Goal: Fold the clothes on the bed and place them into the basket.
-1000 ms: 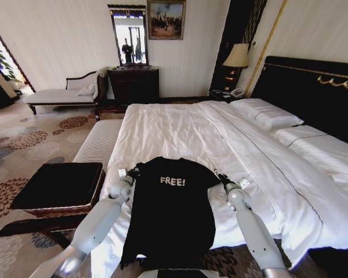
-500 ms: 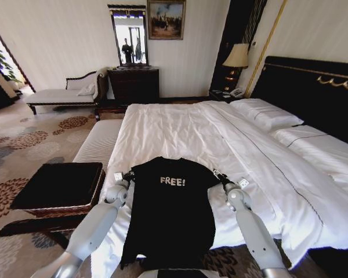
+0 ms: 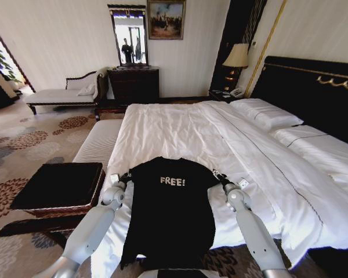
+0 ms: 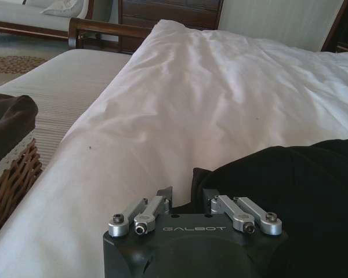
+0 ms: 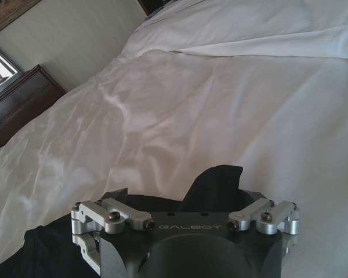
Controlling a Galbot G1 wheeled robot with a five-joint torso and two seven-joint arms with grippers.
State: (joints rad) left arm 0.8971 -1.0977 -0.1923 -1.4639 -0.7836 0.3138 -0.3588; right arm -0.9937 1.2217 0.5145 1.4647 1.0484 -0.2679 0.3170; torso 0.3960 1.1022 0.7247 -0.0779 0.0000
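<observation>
While nothing is folded yet, this is my read:
bed (image 3: 180, 127): white duvet, carrying the shirt at its near edge.
basket (image 3: 58, 188): beside the bed on my left, black top bare.
T-shirt (image 3: 171, 208): spread flat, "FREE!" up.
left gripper (image 3: 123, 178): opening at the left sleeve.
right gripper (image 3: 219, 177): open at the right sleeve.
remaining: I judge every fold and the basket drop.

Bright daylight, perhaps leftward; edges bend outward.

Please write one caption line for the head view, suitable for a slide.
Both grippers, left and right, are at the sleeves of the black T-shirt spread on the white bed, beside the basket.
</observation>
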